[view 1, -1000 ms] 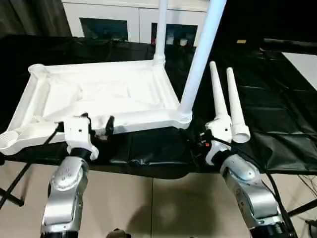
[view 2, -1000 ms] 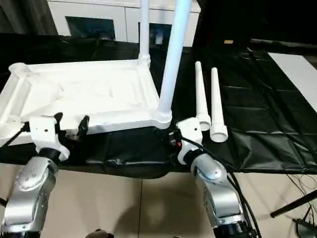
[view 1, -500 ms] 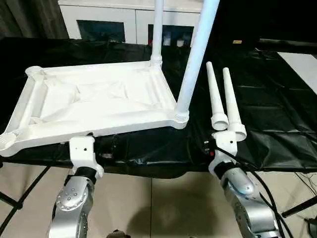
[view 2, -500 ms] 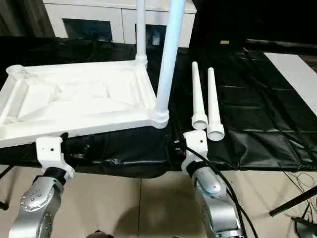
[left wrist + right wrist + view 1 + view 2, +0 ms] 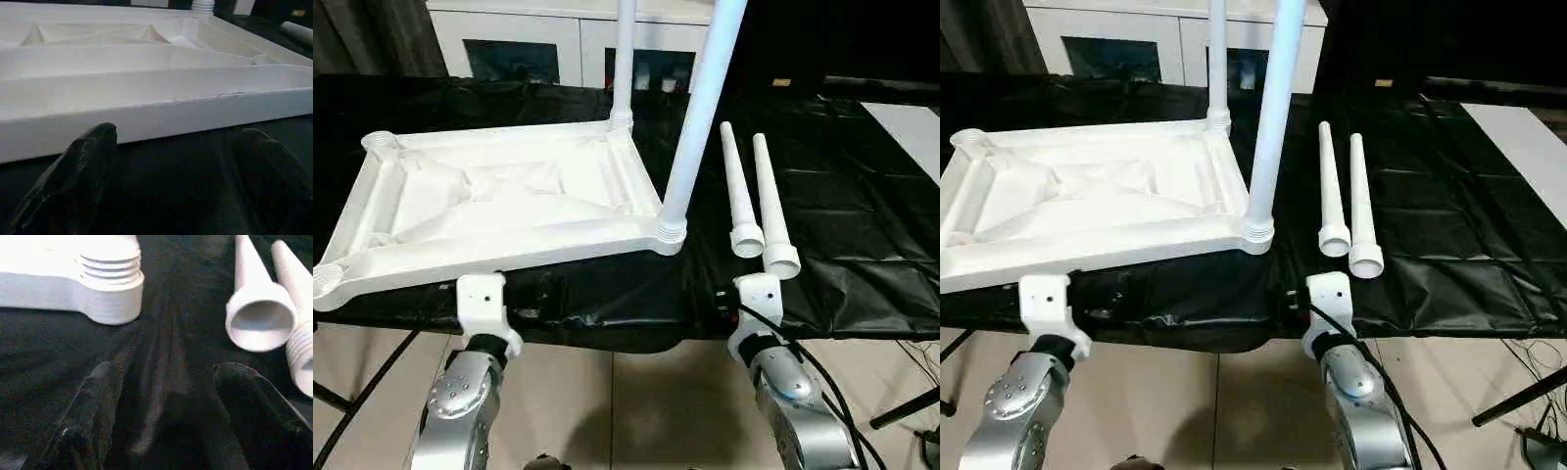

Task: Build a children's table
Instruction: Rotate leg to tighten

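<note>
The children's table top [image 5: 499,196] lies upside down on the black-covered table, ribbed underside up. Two legs stand screwed into its right-hand corners, one near [image 5: 700,108] and one far [image 5: 625,59]. Two loose legs [image 5: 739,191] [image 5: 771,206] lie side by side to the right. My left gripper [image 5: 176,137] is open at the front edge, just short of the top's near rim [image 5: 146,107], holding nothing. My right gripper [image 5: 166,372] is open and empty, low between the near corner socket [image 5: 110,284] and a loose leg's open end [image 5: 259,318].
A black cloth [image 5: 862,215] covers the whole work table and hangs over its front edge. A white cabinet with glass doors [image 5: 538,44] stands behind. A pale surface [image 5: 911,117] shows at the far right. Tiled floor [image 5: 626,411] lies below my forearms.
Both arms have drawn back toward me and dropped: the left from the top's near rim, the right from the loose legs' wide ends. The camera has also shifted.
</note>
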Robot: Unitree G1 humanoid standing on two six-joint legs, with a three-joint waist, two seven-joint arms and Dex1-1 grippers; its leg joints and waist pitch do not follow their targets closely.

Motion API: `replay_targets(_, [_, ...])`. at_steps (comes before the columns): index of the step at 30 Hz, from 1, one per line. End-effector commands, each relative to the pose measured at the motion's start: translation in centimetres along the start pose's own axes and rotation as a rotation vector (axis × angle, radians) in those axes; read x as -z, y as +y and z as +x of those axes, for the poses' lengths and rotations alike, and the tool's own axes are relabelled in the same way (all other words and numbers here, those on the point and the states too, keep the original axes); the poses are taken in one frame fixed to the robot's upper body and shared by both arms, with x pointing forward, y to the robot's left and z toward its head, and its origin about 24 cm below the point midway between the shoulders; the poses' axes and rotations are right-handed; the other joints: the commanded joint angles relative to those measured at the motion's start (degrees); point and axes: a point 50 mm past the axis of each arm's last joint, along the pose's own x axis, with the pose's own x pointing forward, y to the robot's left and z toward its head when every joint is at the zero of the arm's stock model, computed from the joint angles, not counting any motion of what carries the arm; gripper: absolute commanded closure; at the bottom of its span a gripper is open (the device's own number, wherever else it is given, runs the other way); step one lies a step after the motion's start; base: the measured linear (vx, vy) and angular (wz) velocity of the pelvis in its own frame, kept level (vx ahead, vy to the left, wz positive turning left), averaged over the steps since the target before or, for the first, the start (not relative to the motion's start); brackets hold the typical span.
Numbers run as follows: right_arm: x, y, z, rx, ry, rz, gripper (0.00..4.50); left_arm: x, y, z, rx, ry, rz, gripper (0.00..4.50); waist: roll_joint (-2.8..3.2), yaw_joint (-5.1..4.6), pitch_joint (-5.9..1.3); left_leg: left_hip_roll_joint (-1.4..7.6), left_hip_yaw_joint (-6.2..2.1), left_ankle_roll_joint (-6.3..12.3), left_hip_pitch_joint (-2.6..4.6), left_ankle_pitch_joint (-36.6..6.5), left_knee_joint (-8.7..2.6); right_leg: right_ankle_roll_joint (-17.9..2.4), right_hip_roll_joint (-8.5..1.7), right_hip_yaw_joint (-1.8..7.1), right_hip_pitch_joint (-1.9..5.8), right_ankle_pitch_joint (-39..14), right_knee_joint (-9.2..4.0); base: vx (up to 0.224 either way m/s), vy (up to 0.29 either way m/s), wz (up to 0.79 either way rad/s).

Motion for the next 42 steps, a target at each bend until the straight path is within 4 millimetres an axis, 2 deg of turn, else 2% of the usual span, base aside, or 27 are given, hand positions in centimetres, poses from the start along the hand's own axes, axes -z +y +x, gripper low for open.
replay_targets(1, [-0.4,-0.3,0.2,0.006,-0.021,-0.002,1.18,0.0,-0.1,0.0,0.013,-0.004,0.01,0.31,0.06,-0.09,-2.83,1.27,-0.56,-0.78,0.78,-19.2,-4.79,-5.0,-3.58,2.89,1.66,-15.0,-5.61,0.0,0.0,0.0])
replay_targets(3, [-0.5,-0.3,0.3,0.0,-0.022,0.003,1.18,0.1,-0.2,-0.4,0.041,-0.019,0.013,0.31,0.02,-0.21,-2.85,1.27,-0.57,-0.57,0.71,-18.8,-4.8,-4.9,-3.59,2.88,1.7,-15.2,-5.65,0.0,0.0,0.0])
replay_targets(5, [-0.7,-0.1,0.5,-0.01,-0.028,0.001,1.18,0.4,-0.3,-0.6,0.048,-0.004,0.025,0.31,-0.37,-0.29,-2.88,1.28,-0.51,-0.43,0.66,-18.5,-4.77,-4.8,-3.61,2.88,1.73,-15.3,-5.62,0.0,0.0,0.0])
replay_targets(6, [-0.7,-0.1,0.6,-0.014,-0.031,-0.001,1.18,0.5,-0.3,-0.6,0.046,0.002,0.026,0.31,-0.18,-0.35,-2.87,1.28,-0.56,-0.44,0.67,-18.5,-4.8,-4.9,-3.59,2.85,1.68,-15.2,-5.53,0.0,0.0,0.0])
replay_targets(8, [-0.8,0.1,0.7,-0.027,-0.036,-0.007,1.18,0.6,-0.2,-0.6,0.041,0.006,0.03,0.31,-0.5,-0.53,-2.88,1.3,-0.53,-0.31,0.64,-18.3,-4.78,-5.0,-3.57,2.84,1.71,-15.0,-5.49,0.0,0.0,0.0])
replay_targets(10, [-0.8,0.2,0.7,-0.028,-0.036,-0.007,1.18,0.5,-0.2,-0.5,0.04,0.003,0.029,0.31,-0.23,-0.49,-2.9,1.34,-0.5,-0.44,0.76,-18.4,-4.77,-5.0,-3.57,2.9,1.57,-14.8,-5.56,0.0,0.0,0.0])
replay_targets(14, [-1.3,0.3,0.9,-0.054,-0.075,-0.002,1.18,-0.2,-0.2,-0.4,0.053,-0.04,0.023,0.31,-0.37,-0.53,-2.98,1.36,-0.56,-0.74,0.82,-19.0,-4.85,-5.1,-3.5,2.85,1.62,-14.1,-5.49,0.0,0.0,0.0])
replay_targets(15, [-1.5,0.4,0.9,-0.063,-0.083,0.007,1.18,-0.4,-0.1,-0.3,0.05,-0.051,0.012,0.31,-0.66,-0.6,-2.99,1.36,-0.54,-0.74,0.82,-19.4,-4.86,-5.1,-3.47,2.85,1.64,-14.1,-5.49,0.0,0.0,0.0])
replay_targets(18, [-1.9,0.5,1.0,-0.079,-0.103,0.021,1.18,-0.5,0.0,-0.3,0.057,-0.052,0.016,0.31,-0.78,-0.54,-3.04,1.37,-0.55,-0.58,0.85,-19.4,-4.84,-5.0,-3.57,2.87,1.63,-14.5,-5.48,0.0,0.0,0.0])
replay_targets(24, [-2.1,0.8,1.0,-0.105,-0.123,0.039,1.18,-0.6,0.0,-0.3,0.077,-0.051,0.05,0.31,-0.52,-0.46,-3.14,1.41,-0.55,-0.7,0.92,-19.0,-4.83,-5.3,-3.54,2.89,1.58,-13.7,-5.37,0.0,0.0,0.0])
replay_targets(26, [-2.1,0.9,1.0,-0.118,-0.12,0.042,1.18,-0.4,1.1,0.2,0.011,0.01,0.072,0.31,-0.45,-0.52,-3.16,1.39,-0.57,-0.78,0.87,-19.0,-4.87,-5.6,-3.42,2.86,1.7,-12.6,-5.16,0.0,0.0,0.0])
replay_targets(29, [-2.0,0.9,0.9,-0.121,-0.117,0.043,1.18,-0.7,1.6,0.5,-0.006,0.004,0.09,0.31,-0.5,-0.52,-3.12,1.3,-0.61,-0.84,0.92,-19.2,-4.92,-5.5,-3.45,2.8,1.72,-13.4,-5.3,0.0,0.0,0.0])
replay_targets(30, [-2.0,0.9,1.0,-0.122,-0.114,0.045,1.18,-0.9,1.8,0.7,-0.008,-0.008,0.087,0.31,-0.19,-0.56,-3.16,1.28,-0.61,-1.04,1.03,-19.4,-4.87,-5.6,-3.42,2.83,1.62,-13.3,-5.39,0.0,0.0,0.0])
replay_targets(32, [-1.8,0.8,1.0,-0.119,-0.098,0.047,1.18,-0.9,1.8,0.7,0.006,-0.014,0.09,0.31,-0.02,-0.56,-3.23,1.31,-0.69,-1.29,1.01,-19.5,-4.88,-5.9,-3.46,2.83,1.7,-12.6,-5.27,0.0,0.0,0.0])
replay_targets(37, [-1.8,0.7,1.0,-0.11,-0.098,0.044,1.18,-0.8,1.6,0.5,0.017,-0.012,0.093,0.31,-0.15,-0.57,-3.31,1.35,-0.63,-1.07,0.89,-18.7,-4.85,-6.7,-3.42,2.84,1.85,-10.5,-5.03,0.0,0.0,0.0])
replay_targets(42, [-1.8,0.7,1.0,-0.11,-0.098,0.044,1.18,-0.8,1.6,0.5,0.017,-0.012,0.093,0.31,-0.13,-0.52,-3.19,1.34,-0.66,-1.24,1.03,-20.3,-4.91,-6.3,-3.5,2.85,1.67,-13.6,-5.35,0.0,0.0,0.0])
